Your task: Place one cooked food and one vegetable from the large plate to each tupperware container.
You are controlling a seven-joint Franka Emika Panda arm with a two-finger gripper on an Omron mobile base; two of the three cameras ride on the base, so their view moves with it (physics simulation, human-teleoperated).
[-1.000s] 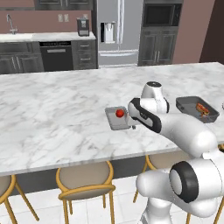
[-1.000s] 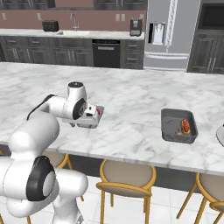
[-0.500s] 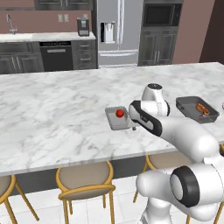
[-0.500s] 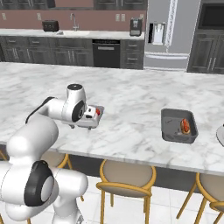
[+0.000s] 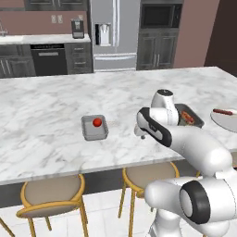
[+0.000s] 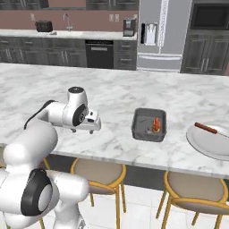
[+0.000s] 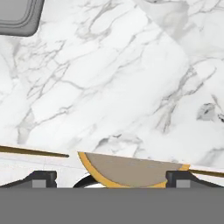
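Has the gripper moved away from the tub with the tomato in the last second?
Yes. The gripper was at the tomato tub. It is now clear of it, to the tub's right, open and holding nothing.

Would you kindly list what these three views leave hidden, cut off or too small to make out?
- The large plate: cut off by the right edge in both base views.
- The right tub: partly hidden behind the arm in the left base view.
- The food in that tub: too small to identify; reddish-orange only.
- The left tub: only a corner in the hand view, contents cut off.
- The claw: its fingertips are too small to separate in the base views.
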